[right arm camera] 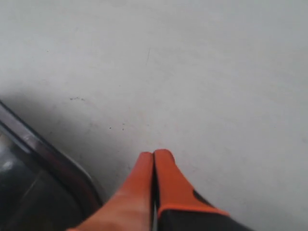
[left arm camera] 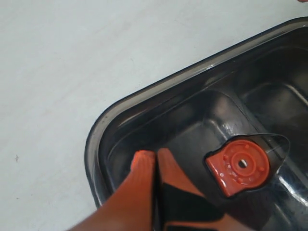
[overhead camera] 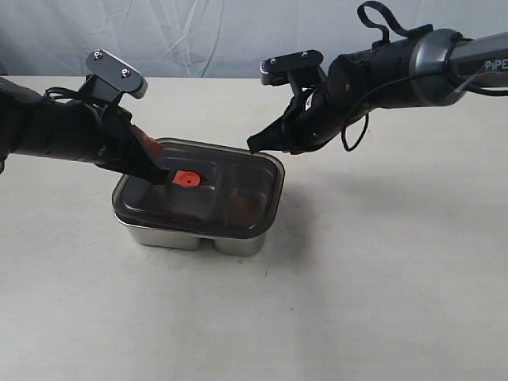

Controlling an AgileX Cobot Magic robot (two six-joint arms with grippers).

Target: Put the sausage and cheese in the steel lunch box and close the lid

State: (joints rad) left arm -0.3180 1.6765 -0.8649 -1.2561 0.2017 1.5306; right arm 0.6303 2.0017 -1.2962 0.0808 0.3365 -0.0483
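Left gripper (left arm camera: 155,156): jaws closed, the two orange fingers flat against each other with nothing between them. The tips point down onto the lid and appear to rest on its top surface.
Left arm (overhead camera: 55,127): black, reaching in low from the left of the exterior view and angled down over the far-left part of the box.
Right gripper (right arm camera: 153,155): jaws also closed, orange fingers together and empty. The tips are at the far edge of the lid, over bare table just beside the rim. Contact with the rim cannot be told.
Right arm (overhead camera: 397,71): black and grey, coming in from the upper right with the wrist tipped down toward the box.
Lid (overhead camera: 238,178): dark smoky plastic with rounded corners, lying flat on top of the box and covering it edge to edge.
Valve (left arm camera: 239,165): small orange disc in the lid's centre recess, just beside the left fingertips but not under them.
Steel lunch box (overhead camera: 194,236): shiny steel walls showing below the lid. It stands on the table between the two arms.
Sausage and cheese: not made out through the dark lid. There is a faint reddish tint in the right half, too dim to name.
Table (overhead camera: 381,286): pale and matt, with a few small specks.
Backdrop (overhead camera: 198,32): wrinkled light cloth behind the table.
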